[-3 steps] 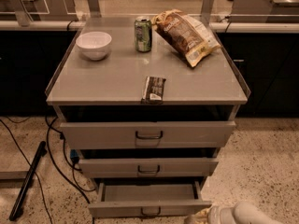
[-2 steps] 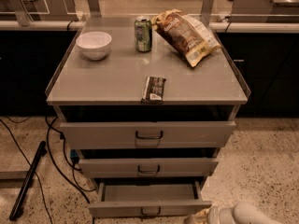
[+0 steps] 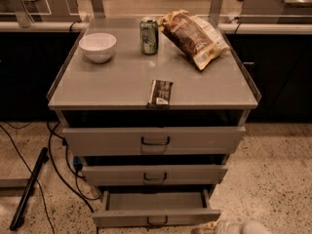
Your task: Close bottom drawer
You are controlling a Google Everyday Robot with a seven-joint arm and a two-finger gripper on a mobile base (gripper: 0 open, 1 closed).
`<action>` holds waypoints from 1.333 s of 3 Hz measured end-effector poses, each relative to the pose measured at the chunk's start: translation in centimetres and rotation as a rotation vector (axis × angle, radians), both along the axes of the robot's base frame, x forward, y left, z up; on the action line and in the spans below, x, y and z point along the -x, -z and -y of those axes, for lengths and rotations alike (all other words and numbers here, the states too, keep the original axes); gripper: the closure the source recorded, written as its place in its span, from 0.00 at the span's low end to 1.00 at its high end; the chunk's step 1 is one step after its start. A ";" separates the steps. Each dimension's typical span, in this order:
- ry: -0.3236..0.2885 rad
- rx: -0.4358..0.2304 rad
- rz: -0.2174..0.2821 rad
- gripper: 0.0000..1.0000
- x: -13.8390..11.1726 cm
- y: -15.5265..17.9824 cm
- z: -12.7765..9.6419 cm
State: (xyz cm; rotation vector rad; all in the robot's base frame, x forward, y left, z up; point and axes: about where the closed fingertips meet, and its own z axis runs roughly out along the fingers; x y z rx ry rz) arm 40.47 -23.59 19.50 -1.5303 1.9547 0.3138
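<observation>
The bottom drawer (image 3: 122, 218) is the lowest of three grey drawers in the cabinet. It stands pulled out farther than the two above, and its empty inside shows. Its small dark loop handle (image 3: 157, 222) sits at the middle of its front. My gripper (image 3: 207, 226) is at the bottom edge of the view, just in front of the right end of the drawer's front, on the end of the white arm (image 3: 246, 226). It is low by the floor and only partly in view.
The middle drawer (image 3: 117, 174) and top drawer (image 3: 107, 140) stand slightly out. On the cabinet top (image 3: 117, 84) are a white bowl (image 3: 98, 47), a green can (image 3: 149, 35), a chip bag (image 3: 194, 37) and a dark snack bar (image 3: 160, 92). Cables (image 3: 58, 155) and a black rod (image 3: 28, 189) lie on the floor at left.
</observation>
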 end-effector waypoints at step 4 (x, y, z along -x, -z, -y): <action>-0.021 -0.018 0.192 1.00 -4.3 2.1 -2.7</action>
